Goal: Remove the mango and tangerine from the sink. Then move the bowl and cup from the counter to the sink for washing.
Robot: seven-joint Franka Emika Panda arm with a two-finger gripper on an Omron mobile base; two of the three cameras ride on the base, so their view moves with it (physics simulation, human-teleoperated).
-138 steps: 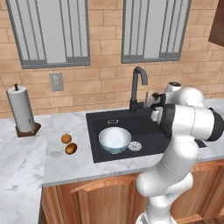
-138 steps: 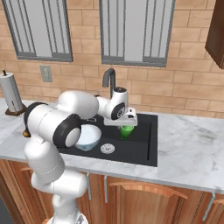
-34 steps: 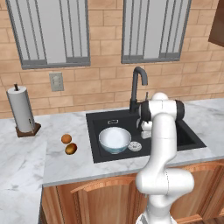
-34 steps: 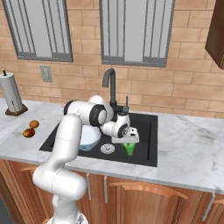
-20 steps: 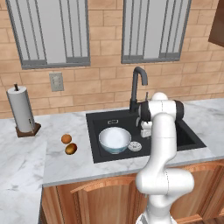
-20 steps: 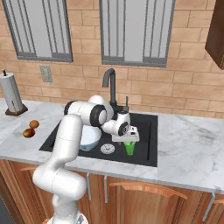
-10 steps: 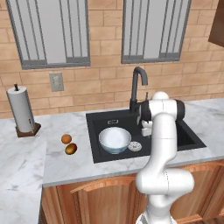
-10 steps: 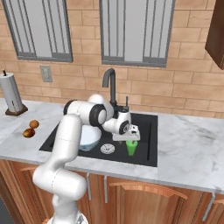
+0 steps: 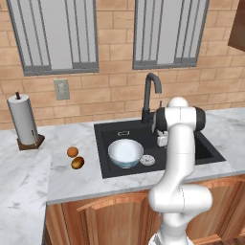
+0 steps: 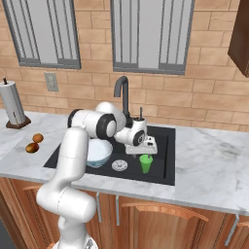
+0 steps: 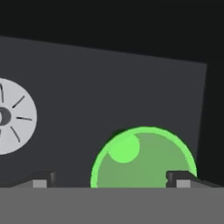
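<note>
Nearest, the table (image 9: 28, 177) edge; on it the mango (image 9: 77, 163) and tangerine (image 9: 72, 151) lie side by side, already out of the sink (image 10: 168, 177). Within the basin stand the bowl (image 9: 125, 153) and, beyond the drain (image 10: 119, 165), the green cup (image 10: 145, 163). Just above the cup hangs the tool (image 10: 144, 151), fingers apart, apparently released. Little seems left.

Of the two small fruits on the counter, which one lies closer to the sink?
The mango, the oval yellow-brown one. It lies nearer the sink than the round, bright orange tangerine.
</note>
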